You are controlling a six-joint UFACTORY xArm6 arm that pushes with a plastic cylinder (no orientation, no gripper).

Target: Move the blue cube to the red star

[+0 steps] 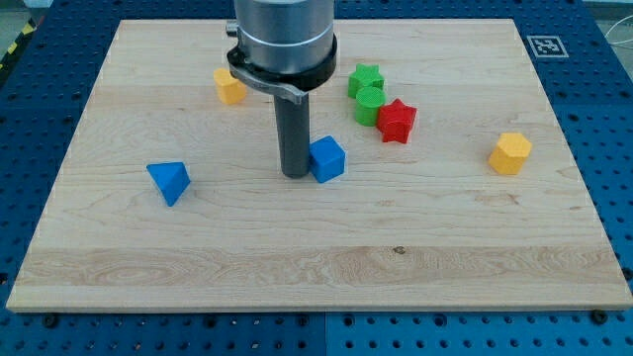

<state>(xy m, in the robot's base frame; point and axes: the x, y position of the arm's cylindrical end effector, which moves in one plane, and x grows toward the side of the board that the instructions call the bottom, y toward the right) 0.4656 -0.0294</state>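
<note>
The blue cube (pixel 327 159) sits near the middle of the wooden board (pixel 316 267). My tip (pixel 295 174) rests on the board right against the cube's left side, touching or nearly touching it. The red star (pixel 397 121) lies up and to the right of the cube, a short gap away. The rod rises from the tip to the arm's grey body at the view's top.
A green cylinder (pixel 370 104) sits just left of the red star, touching it, with a green star behind the cylinder. A blue triangular block (pixel 169 181) lies at the left, a yellow block (pixel 229 86) at upper left, a yellow hexagonal block (pixel 510 153) at the right.
</note>
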